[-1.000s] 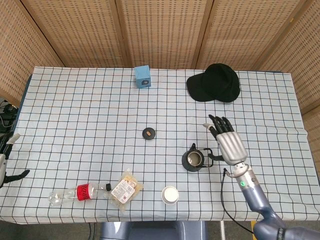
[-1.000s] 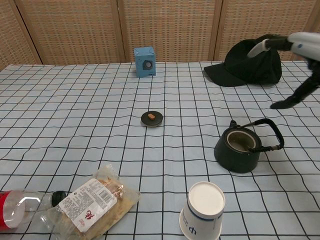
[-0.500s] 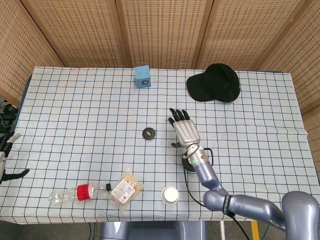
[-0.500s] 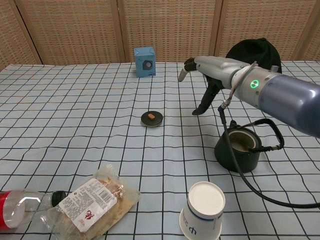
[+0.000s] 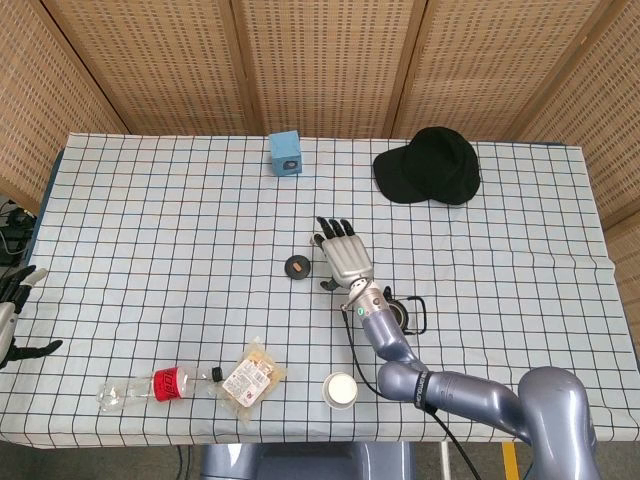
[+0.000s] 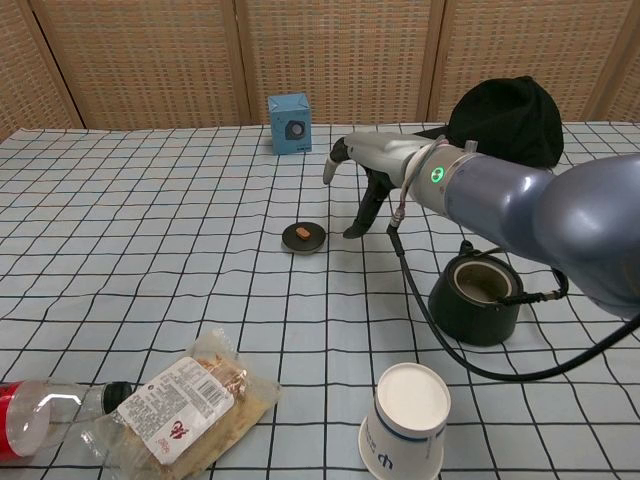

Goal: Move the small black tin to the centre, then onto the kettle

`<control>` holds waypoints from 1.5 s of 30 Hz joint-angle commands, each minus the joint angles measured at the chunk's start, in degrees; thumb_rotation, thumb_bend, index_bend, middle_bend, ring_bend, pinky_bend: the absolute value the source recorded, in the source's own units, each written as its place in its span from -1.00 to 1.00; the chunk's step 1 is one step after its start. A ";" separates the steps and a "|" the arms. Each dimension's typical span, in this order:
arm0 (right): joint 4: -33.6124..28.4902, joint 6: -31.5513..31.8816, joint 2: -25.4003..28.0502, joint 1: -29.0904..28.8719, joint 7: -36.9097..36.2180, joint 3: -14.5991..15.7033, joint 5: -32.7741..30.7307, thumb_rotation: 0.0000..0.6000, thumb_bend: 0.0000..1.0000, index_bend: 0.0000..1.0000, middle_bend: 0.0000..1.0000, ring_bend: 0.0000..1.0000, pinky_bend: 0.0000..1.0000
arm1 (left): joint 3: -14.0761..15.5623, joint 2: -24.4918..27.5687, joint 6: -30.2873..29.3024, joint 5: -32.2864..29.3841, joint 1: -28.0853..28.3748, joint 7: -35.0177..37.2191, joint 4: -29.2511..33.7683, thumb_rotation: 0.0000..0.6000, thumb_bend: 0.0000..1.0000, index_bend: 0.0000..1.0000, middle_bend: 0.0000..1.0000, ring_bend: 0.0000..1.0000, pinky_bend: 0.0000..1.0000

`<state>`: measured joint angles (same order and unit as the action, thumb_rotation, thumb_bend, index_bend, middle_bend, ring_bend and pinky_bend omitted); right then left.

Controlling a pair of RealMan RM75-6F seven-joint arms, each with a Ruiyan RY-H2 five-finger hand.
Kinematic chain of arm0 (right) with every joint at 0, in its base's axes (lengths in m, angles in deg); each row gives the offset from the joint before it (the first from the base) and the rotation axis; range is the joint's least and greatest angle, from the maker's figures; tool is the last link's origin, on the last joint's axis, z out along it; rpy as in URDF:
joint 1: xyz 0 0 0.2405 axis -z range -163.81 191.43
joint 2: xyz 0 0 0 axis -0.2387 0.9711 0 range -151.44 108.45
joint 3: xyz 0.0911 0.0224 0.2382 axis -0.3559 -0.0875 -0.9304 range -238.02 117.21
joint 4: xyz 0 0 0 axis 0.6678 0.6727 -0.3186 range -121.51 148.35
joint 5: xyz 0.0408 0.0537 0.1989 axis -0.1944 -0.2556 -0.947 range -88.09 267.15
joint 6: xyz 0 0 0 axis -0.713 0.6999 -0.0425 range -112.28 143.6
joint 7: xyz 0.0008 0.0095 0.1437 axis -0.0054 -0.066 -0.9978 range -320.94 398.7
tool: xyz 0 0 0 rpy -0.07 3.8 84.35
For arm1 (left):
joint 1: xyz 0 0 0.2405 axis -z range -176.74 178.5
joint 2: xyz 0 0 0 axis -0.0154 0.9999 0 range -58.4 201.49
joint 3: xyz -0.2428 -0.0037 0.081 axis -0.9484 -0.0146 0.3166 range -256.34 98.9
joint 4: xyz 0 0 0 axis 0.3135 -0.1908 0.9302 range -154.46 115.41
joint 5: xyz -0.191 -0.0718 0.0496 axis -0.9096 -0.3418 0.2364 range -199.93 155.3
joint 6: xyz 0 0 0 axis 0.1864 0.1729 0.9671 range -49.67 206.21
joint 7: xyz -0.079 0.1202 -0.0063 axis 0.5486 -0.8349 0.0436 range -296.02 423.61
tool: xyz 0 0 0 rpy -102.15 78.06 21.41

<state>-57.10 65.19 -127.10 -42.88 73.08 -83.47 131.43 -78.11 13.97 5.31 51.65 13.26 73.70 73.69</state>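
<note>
The small black tin [image 5: 297, 267] [image 6: 303, 237], round with an orange knob on top, lies on the checked cloth near the table's middle. The black kettle [image 6: 479, 297] [image 5: 403, 311] stands lidless to its right, mostly behind my arm in the head view. My right hand [image 5: 340, 252] [image 6: 364, 175] hovers just right of the tin, fingers spread and empty, apart from it. My left hand [image 5: 14, 318] shows at the far left edge of the head view, open, holding nothing.
A white paper cup [image 6: 407, 417] stands in front of the kettle. A snack packet [image 6: 180, 403] and a lying plastic bottle [image 5: 140, 389] are at the front left. A blue box [image 6: 289, 123] and a black cap [image 6: 505, 122] sit at the back.
My right hand has swept left from beside the kettle to just right of the tin. The tin and kettle have not moved. The left hand has barely shifted.
</note>
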 commanded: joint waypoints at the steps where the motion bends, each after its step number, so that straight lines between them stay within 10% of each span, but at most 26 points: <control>1: 2.56 -0.93 -1.97 -2.03 -0.08 -0.30 -1.09 1.00 -0.31 -0.42 -0.93 -1.00 -1.00 | -0.35 0.23 1.07 -0.11 0.03 1.30 -0.55 1.00 -0.81 -1.00 -1.00 -1.00 -1.00; 45: 26.39 -9.00 -14.11 -10.66 -5.41 0.40 0.55 1.00 -0.18 -0.17 -0.87 -1.00 -1.00 | -1.14 0.93 9.73 2.75 0.87 9.53 -4.00 1.00 -0.81 -1.00 -1.00 -1.00 -1.00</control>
<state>-30.69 56.15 -141.19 -53.57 67.63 -83.08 131.94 -79.24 14.90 15.04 54.40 14.13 83.22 69.70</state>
